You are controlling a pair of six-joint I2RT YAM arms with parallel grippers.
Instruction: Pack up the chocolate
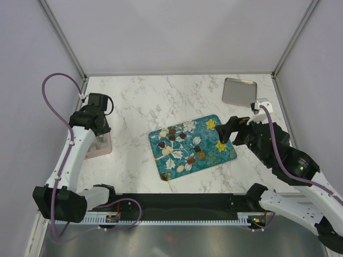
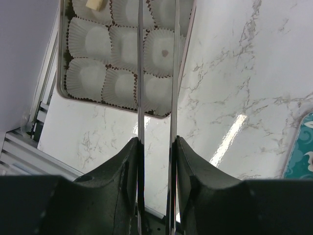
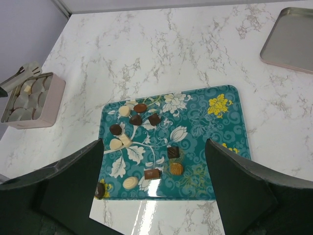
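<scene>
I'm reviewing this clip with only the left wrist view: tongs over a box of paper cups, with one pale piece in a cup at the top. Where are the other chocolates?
Observer: About a dozen chocolates lie loose on the teal tray in the middle of the table, mostly on the tray's left half.
Operator: And the right arm?
Observer: The right gripper hovers open above the tray's right side, holding nothing.
Operator: Anything else out there?
Observer: A shallow metal pan sits at the table's far right corner.
</scene>
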